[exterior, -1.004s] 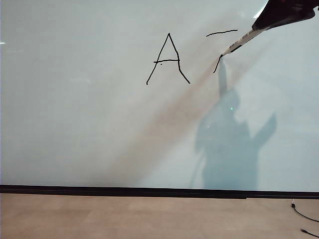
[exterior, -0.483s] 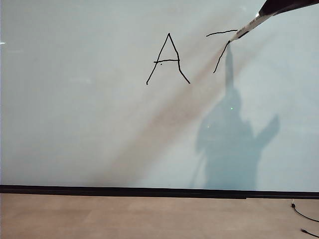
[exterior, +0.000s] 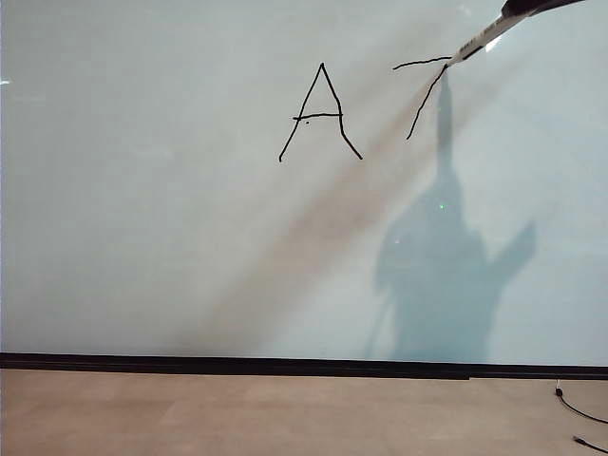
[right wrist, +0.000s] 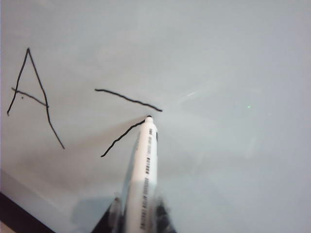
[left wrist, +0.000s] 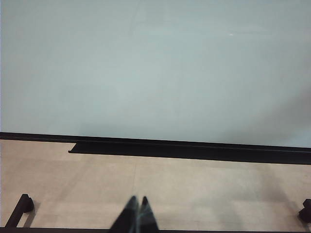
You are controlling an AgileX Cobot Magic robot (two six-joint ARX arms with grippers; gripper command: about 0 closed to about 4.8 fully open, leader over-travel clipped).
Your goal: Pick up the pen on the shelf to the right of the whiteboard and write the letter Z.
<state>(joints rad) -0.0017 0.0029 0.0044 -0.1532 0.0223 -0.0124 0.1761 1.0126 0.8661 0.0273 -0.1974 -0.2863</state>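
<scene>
At the whiteboard (exterior: 190,237), right gripper (right wrist: 138,218) clamps pen (right wrist: 145,170); left gripper (left wrist: 136,216) closed.

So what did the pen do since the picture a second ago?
The right tool, shut on the pen, slid it up and to the right, lengthening the slanted stroke toward the top bar. The letter A and the left tool stayed put.

Pen (right wrist: 144,174) tip on whiteboard (right wrist: 233,58)

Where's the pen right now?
The pen is at the exterior view's upper right, held by the right gripper, its tip on the whiteboard near the Z top bar's right end.
</scene>
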